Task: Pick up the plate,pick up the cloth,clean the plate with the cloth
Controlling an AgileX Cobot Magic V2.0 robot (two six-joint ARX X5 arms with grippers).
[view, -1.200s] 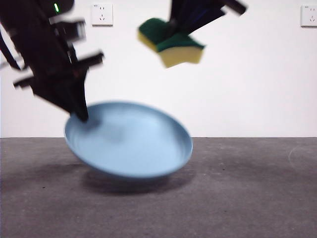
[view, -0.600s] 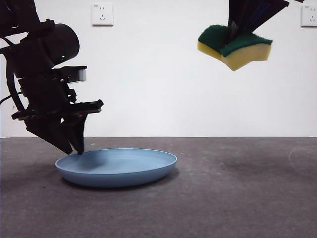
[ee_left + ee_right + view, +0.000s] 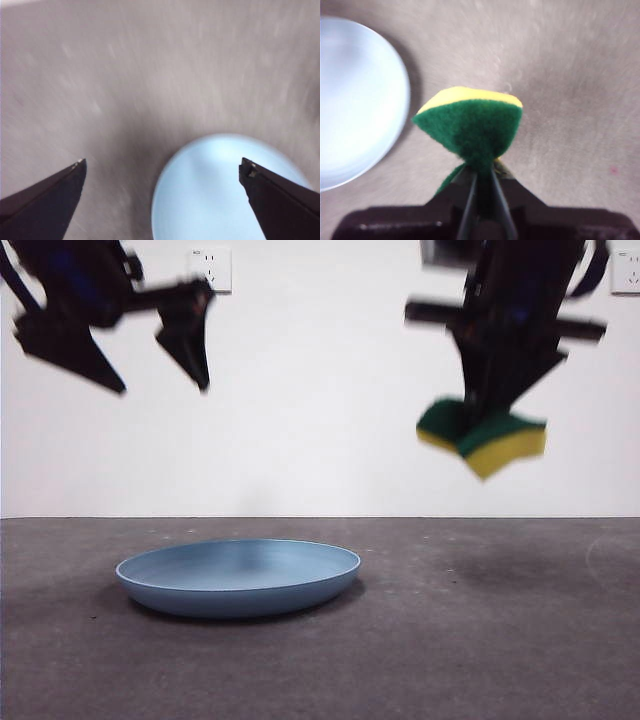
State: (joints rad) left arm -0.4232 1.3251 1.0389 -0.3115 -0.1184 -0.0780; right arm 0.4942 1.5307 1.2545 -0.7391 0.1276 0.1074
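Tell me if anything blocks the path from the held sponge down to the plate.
Nothing visible does. The sponge hangs in the right hand, off to one side of the plate, with only bare table between. The left hand is open, high above the plate's far side.

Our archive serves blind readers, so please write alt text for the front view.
A light-blue plate lies flat on the grey table. Above, the left gripper hangs open and empty, while the right gripper holds a yellow-and-green sponge in the air.

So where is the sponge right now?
The sponge hangs in the air, pinched by the right gripper, off to the side of the blue plate lying on the table.
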